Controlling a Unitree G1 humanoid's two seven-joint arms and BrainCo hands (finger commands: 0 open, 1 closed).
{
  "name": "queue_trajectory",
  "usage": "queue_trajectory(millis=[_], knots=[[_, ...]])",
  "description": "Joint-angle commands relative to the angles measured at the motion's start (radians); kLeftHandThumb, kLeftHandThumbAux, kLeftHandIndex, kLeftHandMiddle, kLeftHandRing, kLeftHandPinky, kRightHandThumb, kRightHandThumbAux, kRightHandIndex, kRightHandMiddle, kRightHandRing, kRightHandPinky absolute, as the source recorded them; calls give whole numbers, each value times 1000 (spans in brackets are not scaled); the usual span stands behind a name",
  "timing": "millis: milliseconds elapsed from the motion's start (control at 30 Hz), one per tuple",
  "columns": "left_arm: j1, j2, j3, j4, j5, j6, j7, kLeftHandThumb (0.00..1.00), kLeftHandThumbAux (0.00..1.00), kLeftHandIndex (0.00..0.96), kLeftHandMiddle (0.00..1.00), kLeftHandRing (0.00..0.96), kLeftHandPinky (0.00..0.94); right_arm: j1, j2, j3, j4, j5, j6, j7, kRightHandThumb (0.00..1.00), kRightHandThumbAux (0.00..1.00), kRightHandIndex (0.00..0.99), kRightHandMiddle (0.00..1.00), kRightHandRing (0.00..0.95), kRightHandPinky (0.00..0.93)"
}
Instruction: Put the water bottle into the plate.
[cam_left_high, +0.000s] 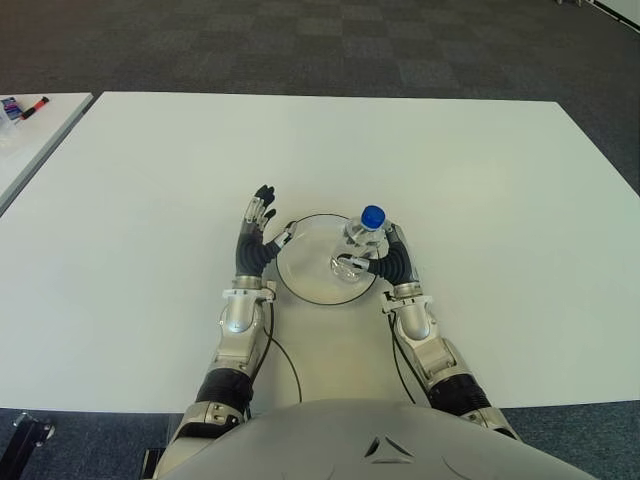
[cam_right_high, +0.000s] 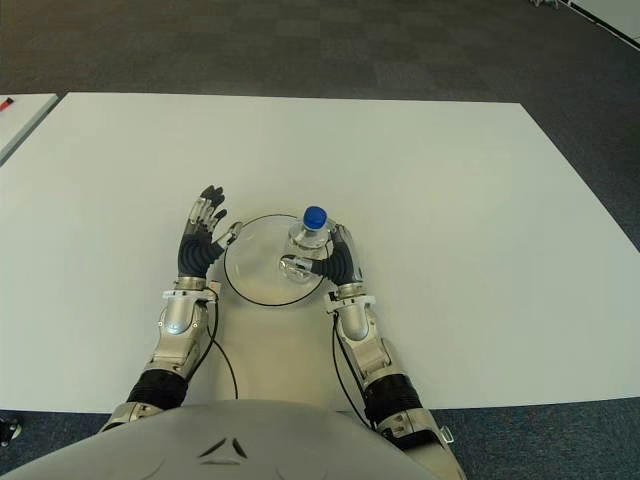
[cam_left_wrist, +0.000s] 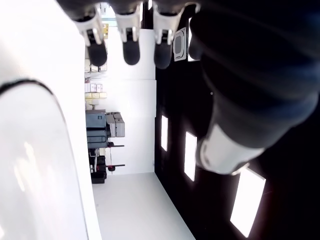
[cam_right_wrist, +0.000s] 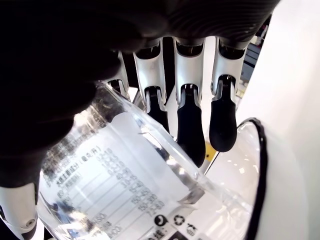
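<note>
A clear water bottle (cam_left_high: 362, 238) with a blue cap (cam_left_high: 373, 215) stands upright over the right part of the white, dark-rimmed plate (cam_left_high: 308, 262). My right hand (cam_left_high: 372, 254) is shut on the bottle from the right, fingers (cam_right_wrist: 190, 124) wrapped round its labelled body (cam_right_wrist: 112, 175). Whether the bottle's base touches the plate cannot be told. The plate's rim (cam_right_wrist: 260, 165) shows just past the fingers in the right wrist view. My left hand (cam_left_high: 257, 226) shows at the plate's left edge, fingers (cam_left_wrist: 131, 49) spread and holding nothing.
The white table (cam_left_high: 480, 180) stretches wide on all sides of the plate. A second table (cam_left_high: 30, 130) with small items stands at the far left. Dark carpet (cam_left_high: 330, 45) lies beyond the far edge.
</note>
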Motion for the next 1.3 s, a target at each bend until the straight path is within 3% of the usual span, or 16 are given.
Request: queue_trajectory(millis=[33,333,1300], knots=[[15,-29,-14,-11,22,10,23,281,809,67,96,86,115,2,-2,-11,14,32,58,37,841,678,387,568,641,648],[18,-30,-23,-20,22,12,28,284,810,71,94,84,117,4,-1,-18,7,68,111,81,841,679,386,562,619,616],[34,-33,-48,-59,22,35,49,276,812,77,103,93,134,-17,-22,-21,68,82,106,97,838,679,389,525,549,510]])
